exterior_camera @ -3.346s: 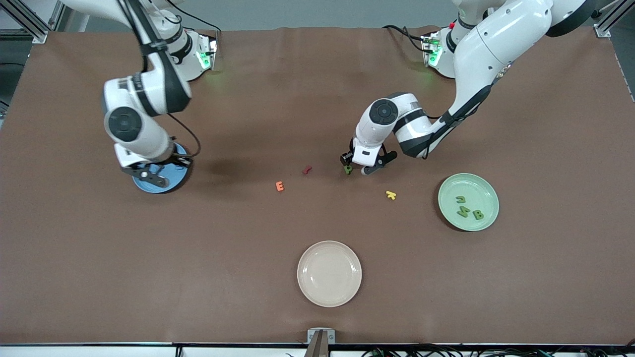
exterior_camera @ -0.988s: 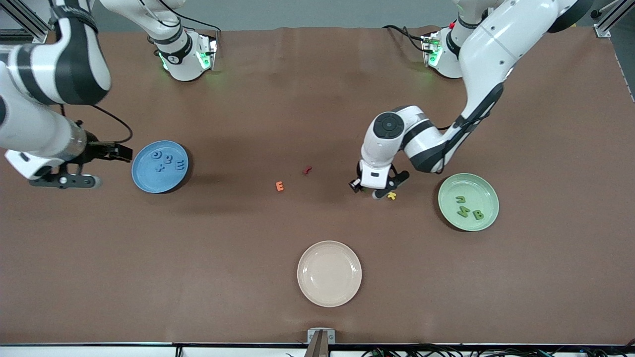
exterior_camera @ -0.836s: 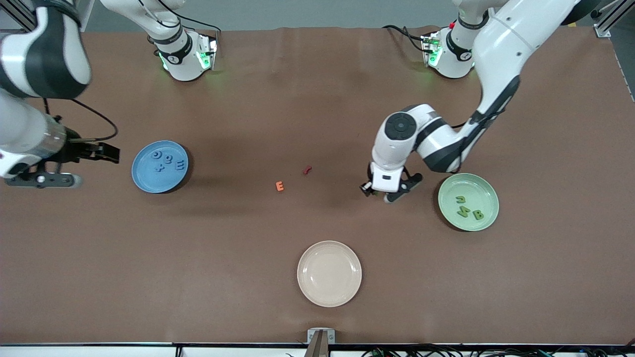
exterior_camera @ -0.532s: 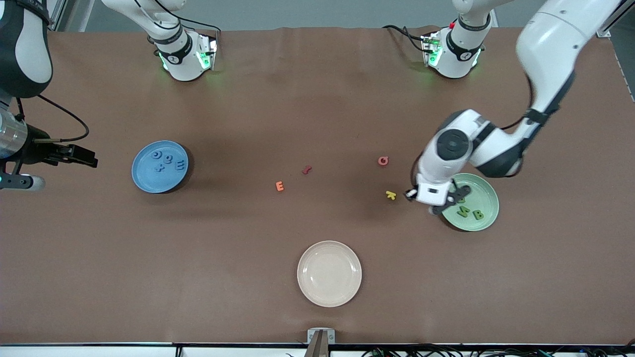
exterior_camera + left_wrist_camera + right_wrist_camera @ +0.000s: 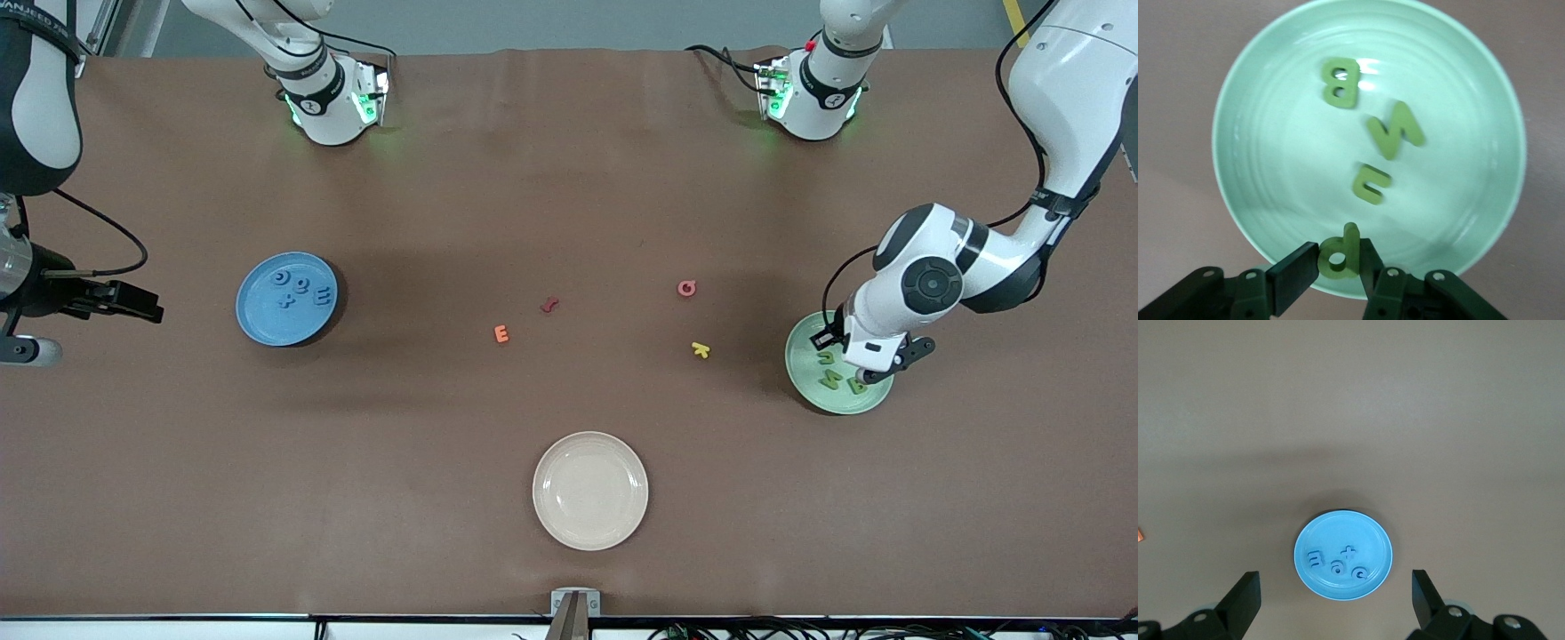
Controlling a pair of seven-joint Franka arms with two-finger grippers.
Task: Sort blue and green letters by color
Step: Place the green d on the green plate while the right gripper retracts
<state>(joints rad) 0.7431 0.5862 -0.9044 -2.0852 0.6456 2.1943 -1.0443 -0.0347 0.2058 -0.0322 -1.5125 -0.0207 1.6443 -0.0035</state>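
blue plate [image 5: 286, 299], mid-left of frame: four blue letters in | left hand [image 5: 1338, 267] pinching green P [image 5: 1339, 253] over green plate [image 5: 805, 391], three greens in; drop left | right hand [image 5: 1336, 600] spread, waits

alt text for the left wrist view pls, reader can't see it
The left claw is shut on a green letter P, holding it over the rim of a pale green plate. Three more green letters lie flat in the plate: B, N and u.
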